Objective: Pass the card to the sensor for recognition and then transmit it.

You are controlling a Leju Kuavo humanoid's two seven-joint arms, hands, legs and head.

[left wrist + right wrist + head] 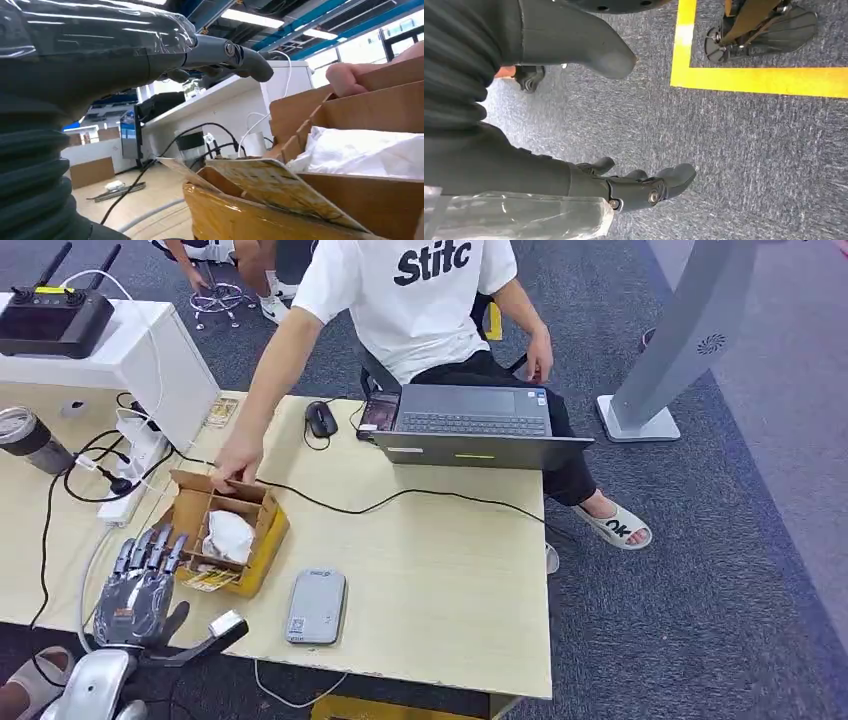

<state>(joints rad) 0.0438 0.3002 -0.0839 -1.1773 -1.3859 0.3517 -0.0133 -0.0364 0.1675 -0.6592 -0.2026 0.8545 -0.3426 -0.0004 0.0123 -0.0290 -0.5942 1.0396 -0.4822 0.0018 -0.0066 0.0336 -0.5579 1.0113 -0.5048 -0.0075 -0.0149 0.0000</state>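
My left hand (140, 585), open with fingers spread and holding nothing, hovers at the lower left of the head view just left of the cardboard box (225, 530), whose near flap carries what I take for the card (208, 580), while my empty right hand (639, 187) hangs toward the floor.

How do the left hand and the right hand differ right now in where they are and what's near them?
The left hand is raised over the table edge, beside the cardboard box; the right hand hangs above the grey carpet. A person's hand rests on the box near the left hand; a yellow floor line lies near the right hand. Both hold nothing, fingers apart.
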